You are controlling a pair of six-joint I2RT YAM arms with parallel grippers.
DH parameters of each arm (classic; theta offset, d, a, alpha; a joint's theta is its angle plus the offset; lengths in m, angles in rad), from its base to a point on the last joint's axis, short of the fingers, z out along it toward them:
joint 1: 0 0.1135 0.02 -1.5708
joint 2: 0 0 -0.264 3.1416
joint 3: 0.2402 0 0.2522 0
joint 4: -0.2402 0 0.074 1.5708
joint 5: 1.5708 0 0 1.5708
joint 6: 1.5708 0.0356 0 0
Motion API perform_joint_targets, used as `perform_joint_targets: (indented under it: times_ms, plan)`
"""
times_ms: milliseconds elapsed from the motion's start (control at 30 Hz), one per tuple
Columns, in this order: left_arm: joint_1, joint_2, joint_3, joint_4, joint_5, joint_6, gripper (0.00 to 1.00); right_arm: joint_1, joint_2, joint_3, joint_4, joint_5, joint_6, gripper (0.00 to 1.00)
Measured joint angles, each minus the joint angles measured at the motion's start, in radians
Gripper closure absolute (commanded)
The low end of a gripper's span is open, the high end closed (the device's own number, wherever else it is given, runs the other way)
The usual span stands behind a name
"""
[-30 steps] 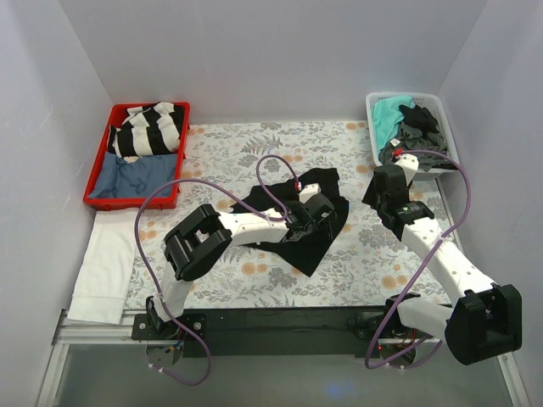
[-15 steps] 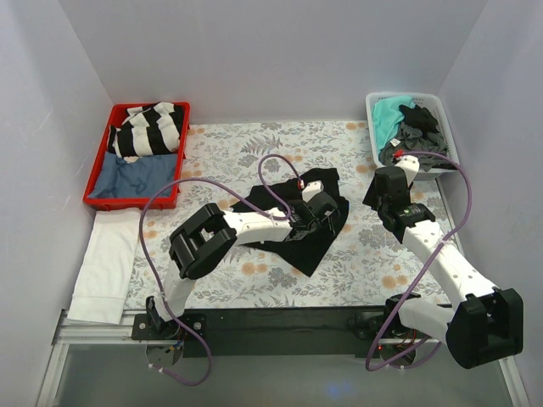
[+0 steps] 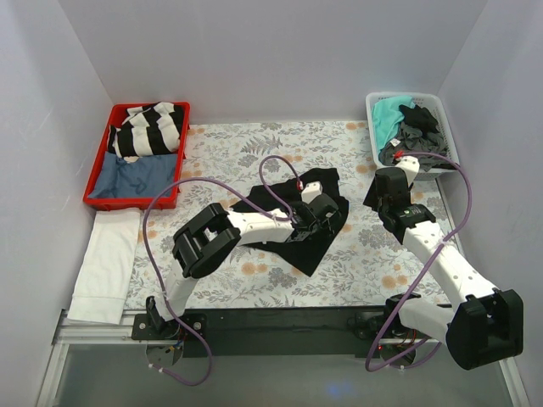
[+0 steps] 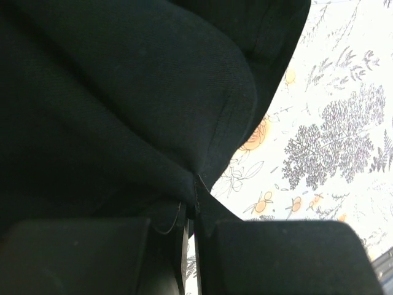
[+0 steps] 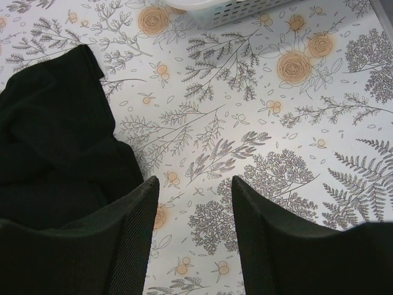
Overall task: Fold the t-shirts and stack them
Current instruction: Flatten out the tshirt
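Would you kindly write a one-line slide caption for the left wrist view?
Left gripper shut on a pinched fold of the black t-shirt, floral table cover showing beside it.

The right gripper (image 5: 193, 184) hung over the floral table cover (image 5: 295, 117), its two dark fingers (image 5: 132, 239) spread apart with only printed leaves showing between them. To the gripper's left lay the crumpled black t-shirt (image 5: 55, 147), its edge running behind the left finger. Well ahead of the gripper, a white slotted basket (image 5: 245, 9) showed only its lower wall.
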Motion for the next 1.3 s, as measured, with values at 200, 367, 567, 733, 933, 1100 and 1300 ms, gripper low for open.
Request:
perform_joint_targets:
  times_ms: [200, 367, 567, 733, 933, 1100, 1300]
  plan:
    - [-0.001, -0.130, -0.085, -0.041, -0.119, 0.005, 1.00, 0.000, -0.007, -0.024, 0.002, -0.019, -0.003, 0.43]
    - [-0.001, -0.375, -0.127, -0.088, -0.274, 0.018, 1.00, 0.000, -0.007, -0.039, 0.010, -0.058, -0.007, 0.43]
    - [-0.001, -0.657, -0.156, -0.140, -0.494, 0.018, 1.00, 0.000, 0.002, -0.074, 0.049, -0.156, -0.022, 0.36]
    - [-0.001, -0.823, -0.167, -0.277, -0.689, -0.029, 1.00, 0.002, 0.028, -0.105, 0.105, -0.265, -0.043, 0.30]
    - [-0.001, -0.986, -0.167, -0.505, -0.871, -0.176, 1.00, 0.026, 0.115, -0.109, 0.182, -0.362, -0.050, 0.30]
    - [-0.001, -1.099, -0.167, -0.644, -0.974, -0.256, 1.00, 0.071, 0.225, -0.095, 0.217, -0.393, -0.046, 0.34]
    - [-0.001, -1.131, -0.166, -0.762, -1.046, -0.302, 1.00, 0.163, 0.279, -0.080, 0.225, -0.386, -0.037, 0.36]
